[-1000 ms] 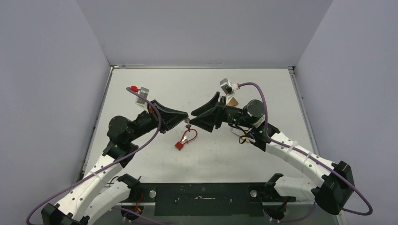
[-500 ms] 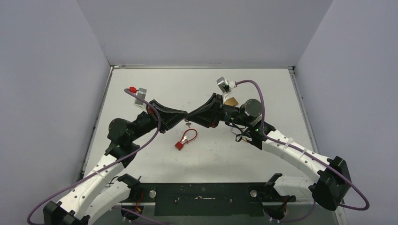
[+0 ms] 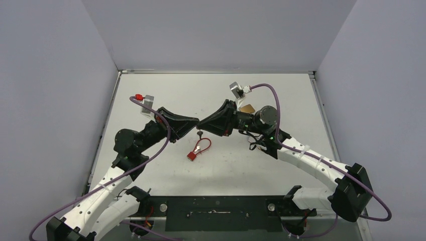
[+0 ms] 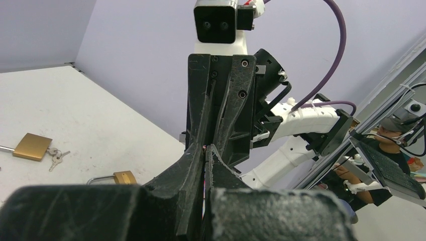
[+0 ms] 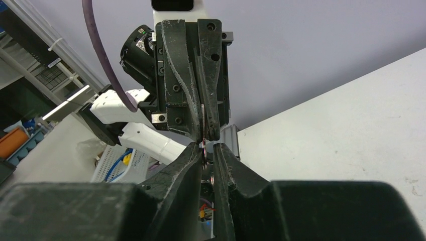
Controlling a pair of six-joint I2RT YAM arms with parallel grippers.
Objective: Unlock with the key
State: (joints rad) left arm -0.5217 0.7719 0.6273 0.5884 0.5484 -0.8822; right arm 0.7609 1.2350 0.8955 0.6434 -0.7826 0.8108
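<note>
- Left end effector (image 4: pixel 203 148) clamped shut on the key (image 3: pixel 200 131), held above the table (image 3: pixel 281 95); red padlock (image 3: pixel 192 154) lies just below.
- Right end effector (image 5: pixel 205 148) nearly closed around the same key; grip unclear.
- Risk: if the left lets go before the right has a firm pinch, the key drops; the crowded tips could also knock it askew.

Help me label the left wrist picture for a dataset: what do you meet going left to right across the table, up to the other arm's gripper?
Large brass padlock → keys → smaller brass padlock → right gripper.
</note>
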